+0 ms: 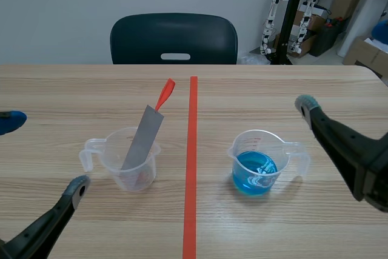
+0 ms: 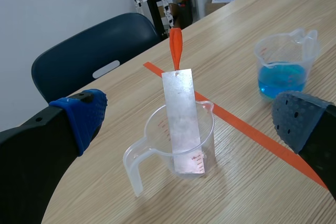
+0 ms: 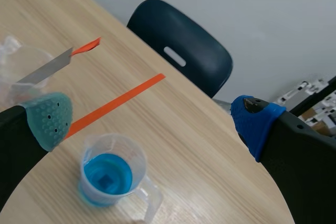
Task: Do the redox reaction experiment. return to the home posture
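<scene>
Table (image 1: 273, 92) — clear jug (image 1: 144, 174), blue-liquid jug (image 1: 257, 167), seemingly plastic.

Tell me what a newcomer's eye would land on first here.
The bright blue liquid in the clear measuring cup right of the orange-red tape line stands out most. Left of the line, a grey metal strip with an orange-red tip leans in a second clear cup.

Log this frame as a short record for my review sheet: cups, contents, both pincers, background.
left cup: clear, left of the tape line, holds the strip
strip: grey metal, orange-red top end, leaning on the rim
right cup: clear, right of the line, blue liquid inside
left pincer: open, empty, near the left cup
right pincer: open, empty, near the right cup
chair: dark, behind the table
</scene>
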Robot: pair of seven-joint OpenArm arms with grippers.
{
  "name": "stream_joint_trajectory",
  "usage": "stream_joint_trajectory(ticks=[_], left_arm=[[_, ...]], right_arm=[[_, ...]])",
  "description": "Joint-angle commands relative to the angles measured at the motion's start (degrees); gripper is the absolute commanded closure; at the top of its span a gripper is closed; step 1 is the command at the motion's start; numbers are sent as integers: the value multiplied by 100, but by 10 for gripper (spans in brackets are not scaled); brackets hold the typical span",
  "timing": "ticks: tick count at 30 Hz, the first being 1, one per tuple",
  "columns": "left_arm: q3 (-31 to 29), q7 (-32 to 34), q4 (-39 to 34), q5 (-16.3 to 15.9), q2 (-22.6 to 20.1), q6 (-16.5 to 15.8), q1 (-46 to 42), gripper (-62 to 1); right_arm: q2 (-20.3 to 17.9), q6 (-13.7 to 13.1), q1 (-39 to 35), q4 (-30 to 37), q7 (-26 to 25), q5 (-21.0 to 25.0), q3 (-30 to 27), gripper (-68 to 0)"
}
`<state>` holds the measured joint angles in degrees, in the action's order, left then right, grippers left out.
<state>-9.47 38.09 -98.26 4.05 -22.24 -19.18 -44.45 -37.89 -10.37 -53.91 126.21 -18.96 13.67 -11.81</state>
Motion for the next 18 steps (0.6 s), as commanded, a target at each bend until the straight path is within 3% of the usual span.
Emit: stream_joint_trajectory(ticks=[1, 18], left_arm=[[-20, 90, -87, -42, 26, 13, -28, -623], [-20, 85, -87, -42, 26, 13, -28, -623]], right_arm=[[15, 52, 7, -4, -63, 44, 0, -630], [15, 50, 13, -4, 46, 44, 26, -630]])
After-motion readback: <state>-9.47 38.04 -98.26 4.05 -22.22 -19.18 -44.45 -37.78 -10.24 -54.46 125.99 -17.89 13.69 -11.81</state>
